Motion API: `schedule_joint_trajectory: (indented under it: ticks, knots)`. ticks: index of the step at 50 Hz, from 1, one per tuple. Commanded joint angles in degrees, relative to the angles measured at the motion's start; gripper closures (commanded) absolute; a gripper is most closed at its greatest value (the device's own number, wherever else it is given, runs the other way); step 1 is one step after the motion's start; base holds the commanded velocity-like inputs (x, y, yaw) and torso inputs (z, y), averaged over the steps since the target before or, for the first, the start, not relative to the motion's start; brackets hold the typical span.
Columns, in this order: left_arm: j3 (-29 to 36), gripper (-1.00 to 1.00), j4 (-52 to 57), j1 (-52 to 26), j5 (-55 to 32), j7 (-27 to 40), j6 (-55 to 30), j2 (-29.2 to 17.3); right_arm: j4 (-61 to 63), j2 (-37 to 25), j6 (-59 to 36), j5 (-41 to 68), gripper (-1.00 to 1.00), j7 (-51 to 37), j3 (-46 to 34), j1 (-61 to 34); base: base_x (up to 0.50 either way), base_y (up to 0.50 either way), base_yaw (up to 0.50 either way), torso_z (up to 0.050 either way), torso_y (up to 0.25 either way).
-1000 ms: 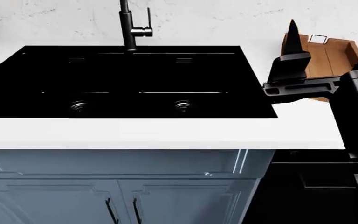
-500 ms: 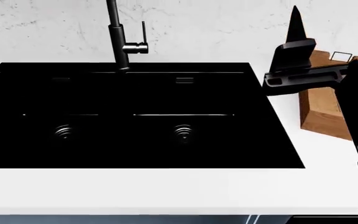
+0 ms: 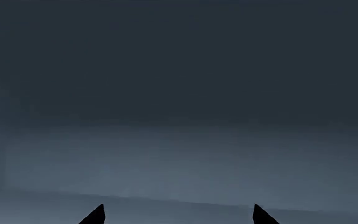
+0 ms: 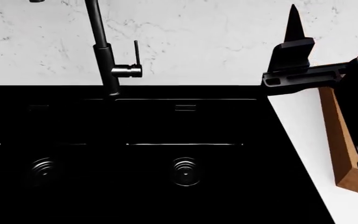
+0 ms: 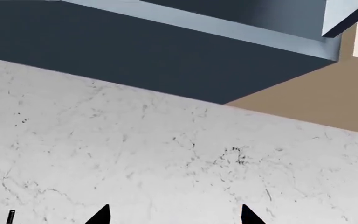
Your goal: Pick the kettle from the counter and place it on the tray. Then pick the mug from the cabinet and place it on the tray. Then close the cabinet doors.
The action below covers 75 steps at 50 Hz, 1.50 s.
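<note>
Nothing done yet by the look of it: no kettle or mug in sight, so I can't place either. The tray (image 4: 340, 140), mostly hidden behind the right gripper (image 4: 294, 44), sits on the counter (image 4: 297, 121) beside the empty sink (image 4: 135, 154), contents hidden. Both grippers spread, holding nothing

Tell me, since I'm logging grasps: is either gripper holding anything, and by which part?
Nothing is held. The right gripper and left gripper both show spread fingertips with nothing between them.
</note>
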State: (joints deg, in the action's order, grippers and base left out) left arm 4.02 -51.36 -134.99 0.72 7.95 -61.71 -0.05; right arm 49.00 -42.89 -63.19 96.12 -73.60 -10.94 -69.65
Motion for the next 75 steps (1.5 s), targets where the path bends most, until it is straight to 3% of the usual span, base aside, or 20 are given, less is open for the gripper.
schedule_joint_trajectory:
  ticks: [1,9,17,33,34,51,58,67,75]
  knots:
    - [-0.86,-1.0,-1.03,0.0,2.01,-0.35,0.53,-0.02,0.09,0.1,0.04,-0.17,-1.0,-0.2,-0.57,-0.3,0.45,0.0,0.0,0.0,0.0]
    - [0.62,-1.0,-10.49,0.0,0.88,1.05,1.37,-0.02,0.96,0.45,0.29,-1.95,-1.0,0.4,-0.53,0.87,0.0,0.0,0.0,0.0,0.001]
    - [0.24,-1.0,-23.46,0.04,0.3,2.99,9.24,-0.33,0.72,1.01,0.64,-6.55,-1.0,3.66,-0.39,4.22,0.0,0.0,0.0,0.0,0.0]
    - [1.03,-1.0,-23.56,5.95,-1.27,4.64,9.97,-1.52,0.49,1.57,1.56,-11.58,-1.0,7.03,-0.7,7.68,0.0,0.0,0.0,0.0,0.0]
    - [0.99,1.0,-23.56,6.04,-1.31,4.88,10.0,-1.62,0.48,1.6,1.56,-11.65,-1.0,7.04,-0.77,7.7,0.0,0.0,0.0,0.0,0.0]
    - [0.88,1.0,-23.55,6.39,-1.67,5.91,10.58,-2.29,0.34,1.89,2.27,-13.48,-1.0,8.15,-1.27,8.81,0.0,0.0,0.0,0.0,0.0]
    - [0.14,1.0,-23.51,0.95,-2.51,5.02,13.99,-2.13,0.51,1.74,2.83,-13.73,-1.0,8.48,-1.11,9.2,0.0,0.0,0.0,0.0,0.0]
    - [-1.17,1.0,-8.42,0.01,0.48,1.46,3.46,-1.12,1.13,1.32,2.92,-10.65,-1.0,6.4,-1.0,8.21,0.0,0.0,0.0,0.0,0.0]
    - [-1.99,1.0,-2.76,0.0,2.98,-0.81,-0.56,-0.36,1.64,0.91,2.81,-9.49,-1.0,5.34,-1.24,7.84,-0.31,0.0,0.0,0.0,0.0]
